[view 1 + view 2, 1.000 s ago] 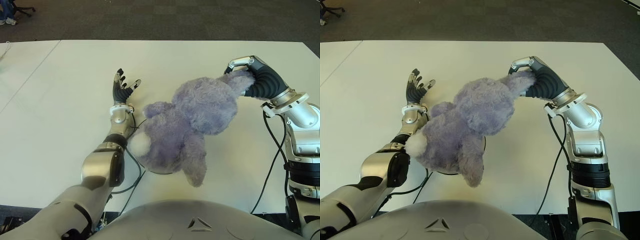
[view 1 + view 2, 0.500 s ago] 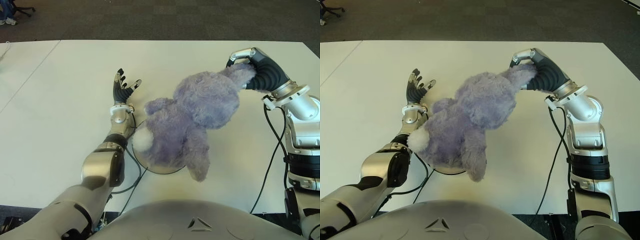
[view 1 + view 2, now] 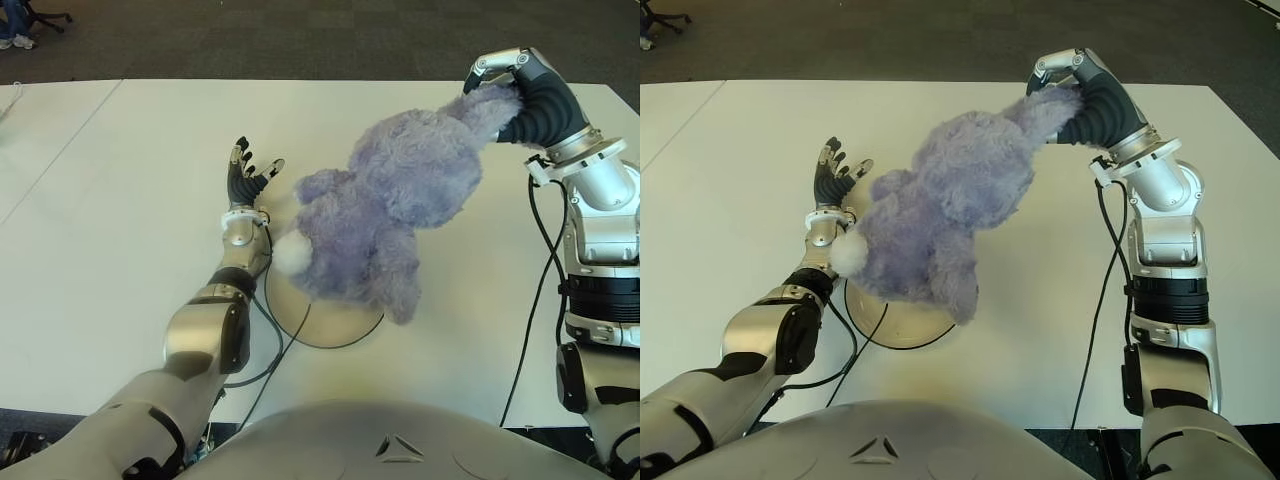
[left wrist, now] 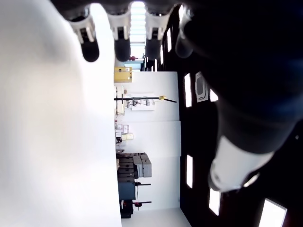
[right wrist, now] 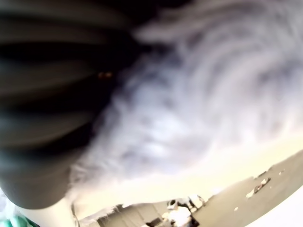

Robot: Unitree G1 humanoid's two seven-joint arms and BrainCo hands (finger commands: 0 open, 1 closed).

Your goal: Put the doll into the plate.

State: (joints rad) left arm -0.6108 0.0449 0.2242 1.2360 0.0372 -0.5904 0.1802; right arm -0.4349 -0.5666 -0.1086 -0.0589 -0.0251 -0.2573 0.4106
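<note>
A fluffy purple doll point(image 3: 390, 215) with a white tail hangs above the table, lifted by one limb at its upper right. My right hand point(image 3: 508, 92) is shut on that limb, and purple fur point(image 5: 199, 94) fills the right wrist view. Below the doll's lower half lies a round tan plate point(image 3: 325, 315), partly uncovered, with the doll's body over its far rim. My left hand point(image 3: 248, 175) shows left of the doll over the white table point(image 3: 110, 230), fingers point(image 4: 120, 45) spread and holding nothing.
Black cables run from both arms: one crosses the plate's left rim point(image 3: 285, 330), another hangs beside the right arm point(image 3: 535, 300). The table's far edge meets dark carpet point(image 3: 300, 40). My torso cover point(image 3: 380, 440) fills the near edge.
My right hand has risen and pulled back to the far right, lifting the doll off the plate. More of the plate shows now. The left hand has stayed put.
</note>
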